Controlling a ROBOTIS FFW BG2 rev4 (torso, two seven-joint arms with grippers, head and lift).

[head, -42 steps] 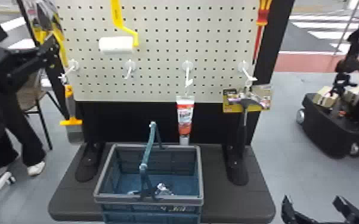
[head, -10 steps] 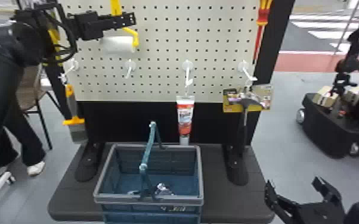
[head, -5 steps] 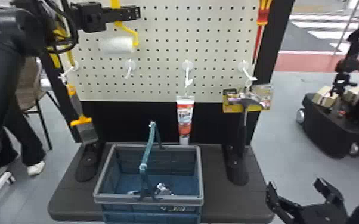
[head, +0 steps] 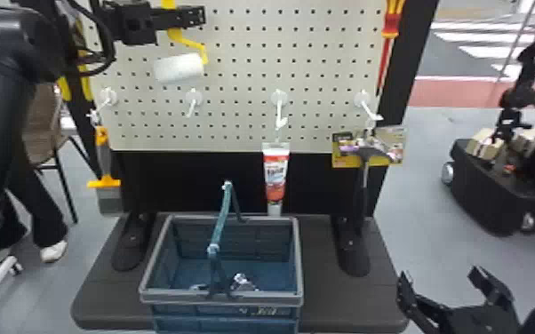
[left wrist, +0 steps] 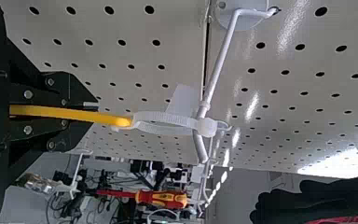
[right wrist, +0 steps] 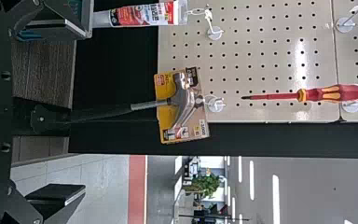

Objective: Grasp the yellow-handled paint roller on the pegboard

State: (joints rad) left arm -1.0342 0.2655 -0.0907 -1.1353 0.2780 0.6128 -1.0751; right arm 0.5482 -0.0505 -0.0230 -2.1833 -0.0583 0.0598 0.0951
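— Where is the paint roller (head: 177, 67)?

— High on the pegboard (head: 280, 53), toward its left side. Its white sleeve hangs tilted well below the pegboard's top edge. The yellow handle (left wrist: 70, 114) runs up from there, and a cable tie (left wrist: 168, 125) joins the handle's end to a white hook (left wrist: 216, 65) on the pegboard.

— And your hands?

— My left hand (head: 193, 16) is up at the pegboard's top left, closed on the handle with a finger on each side. My right hand (head: 439, 275) sits low, well in front of the pegboard and past its right edge. Its fingers are spread wide and it grips nothing.

— What else is around?

— A red and yellow screwdriver (head: 389, 26) hangs at the pegboard's top right edge. A tube (head: 275, 177) dangles below the middle of its bottom edge. A carded hammer (head: 364, 151) hangs by its lower right corner, and a scraper (head: 104, 177) by its lower left. A blue basket (head: 297, 257) stands on the counter (head: 351, 306) in front of the pegboard's foot.
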